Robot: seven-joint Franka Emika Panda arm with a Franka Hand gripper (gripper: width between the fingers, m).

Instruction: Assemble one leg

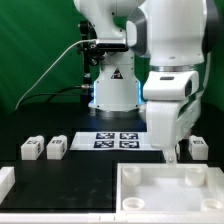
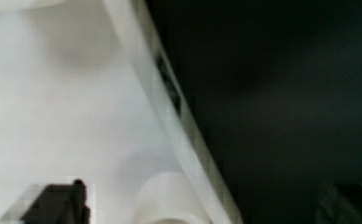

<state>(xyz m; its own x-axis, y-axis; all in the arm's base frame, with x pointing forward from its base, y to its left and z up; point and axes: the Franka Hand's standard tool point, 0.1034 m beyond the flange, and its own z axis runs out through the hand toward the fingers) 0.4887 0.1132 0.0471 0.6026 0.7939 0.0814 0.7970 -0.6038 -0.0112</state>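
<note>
My gripper (image 1: 172, 150) hangs low over the far rim of the large white tray-like part (image 1: 165, 190), toward the exterior view's right. In the wrist view the gripper (image 2: 204, 205) is open, with one dark fingertip (image 2: 53, 203) over the white surface and the other over the black table. A rounded white bump (image 2: 169, 200) lies between the jaws, touching neither. One leg (image 1: 198, 148) stands just right of the gripper. Two more legs (image 1: 30, 149) (image 1: 55, 149) stand side by side at the left.
The marker board (image 1: 115, 140) lies flat in the middle of the black table, left of the gripper. The robot's base (image 1: 112, 88) stands behind it. A white part's corner (image 1: 5, 180) shows at the lower left edge.
</note>
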